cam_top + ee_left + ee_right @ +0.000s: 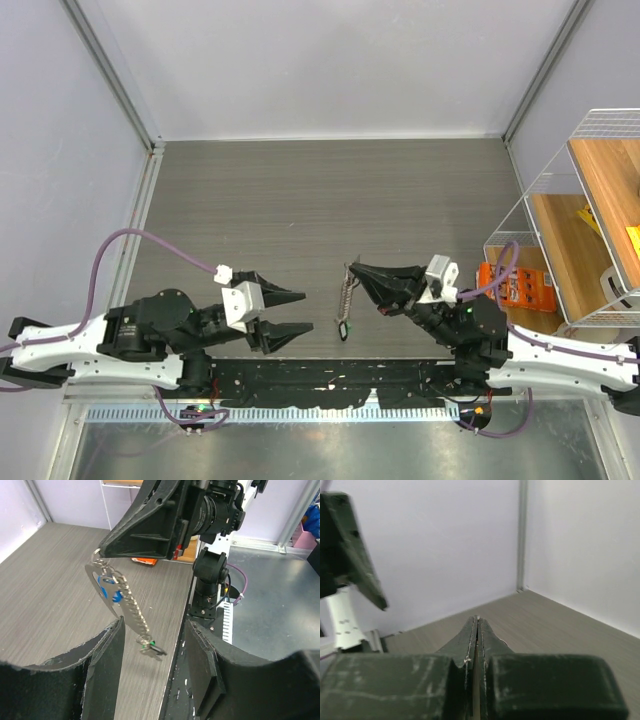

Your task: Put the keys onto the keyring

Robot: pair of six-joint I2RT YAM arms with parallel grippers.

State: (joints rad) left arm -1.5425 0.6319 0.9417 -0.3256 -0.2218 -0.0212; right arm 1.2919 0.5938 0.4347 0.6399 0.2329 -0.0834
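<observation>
Silvery keyring (131, 607) with blue key (106, 588) dangles from clamped right claw (353, 268); left claw (308, 311) apart.

Keyring (122, 602): its upper end disappears into the tip of the right gripper (102, 552); from the right wrist we find none of it past that gripper's own closed tip.
Keys (343, 327): from above, too small for us to count, but we can tell dark and green.
Orange packet (145, 560): from the left wrist we see only a sliver beneath the right gripper.
Left gripper (154, 626): its near end runs off the lower edge; in the right wrist view it is a blurred dark shape, cropped at left.
Wire rack (600, 125): cut by the right edge; we cannot identify its contents.
</observation>
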